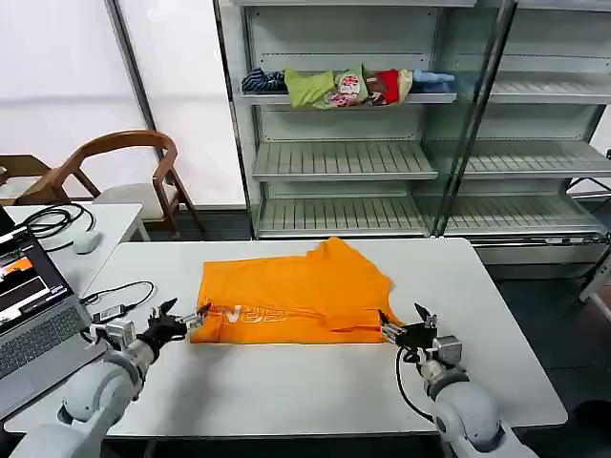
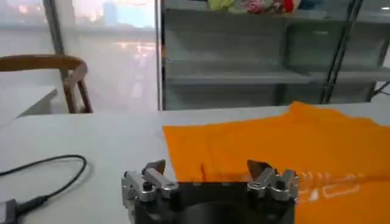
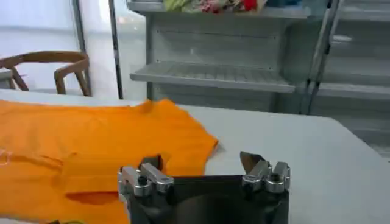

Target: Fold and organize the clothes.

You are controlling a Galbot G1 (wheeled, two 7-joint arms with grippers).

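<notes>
We see one bright orange cotton T-shirt (image 1: 296, 296) lying flat on the white bench (image 1: 477, 315) between two grippers: left gripper (image 1: 181, 320) and right gripper (image 1: 401, 329), jaws wide open, empty, at its near corners.

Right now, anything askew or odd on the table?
Nothing damaged or spilled. The orange T-shirt lies half folded, one corner poking out toward the shelves so its far edge is uneven. The left gripper and right gripper sit open at its near corners.
</notes>
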